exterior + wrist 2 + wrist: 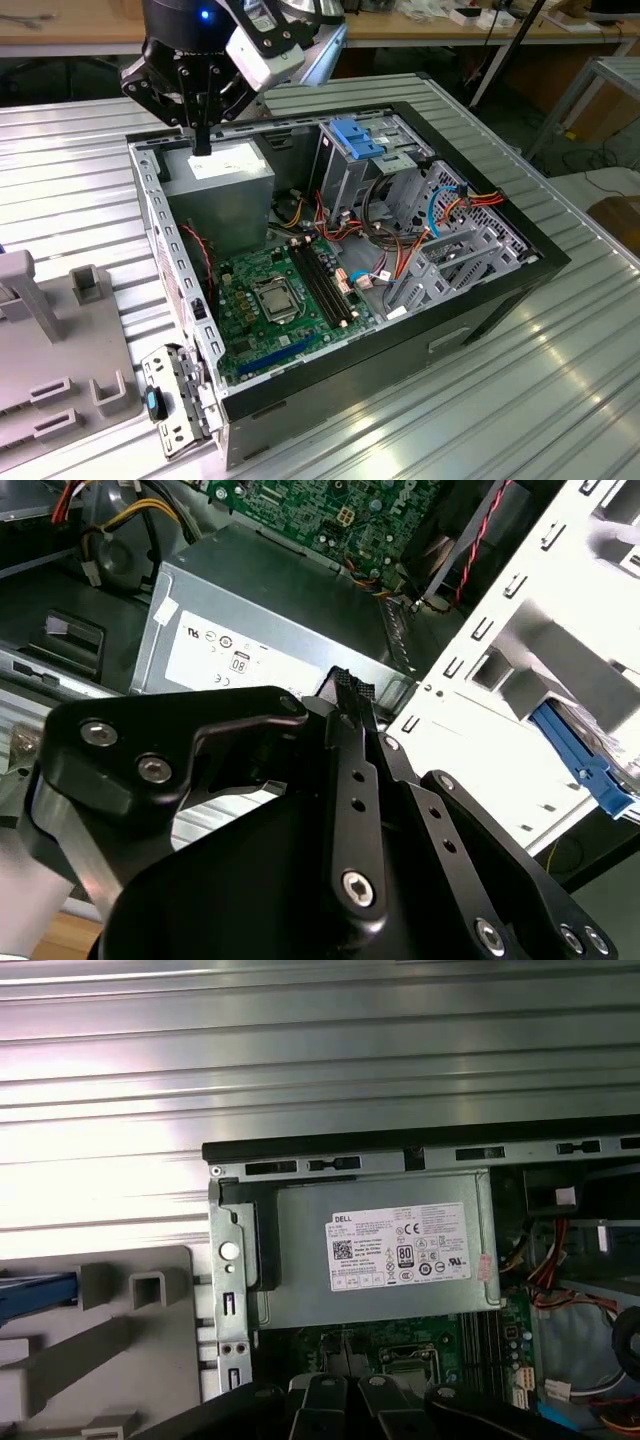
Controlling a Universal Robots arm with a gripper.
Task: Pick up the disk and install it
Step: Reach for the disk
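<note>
Black fingers (201, 140) hung closed, empty, above the grey power-supply box (225, 185); pick-up stage judged unstarted, needing them opened at the disk.

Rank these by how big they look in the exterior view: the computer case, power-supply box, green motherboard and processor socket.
1. computer case, largest by far.
2. green motherboard.
3. grey power-supply box, farther from the camera.
4. processor socket, smallest.
</note>
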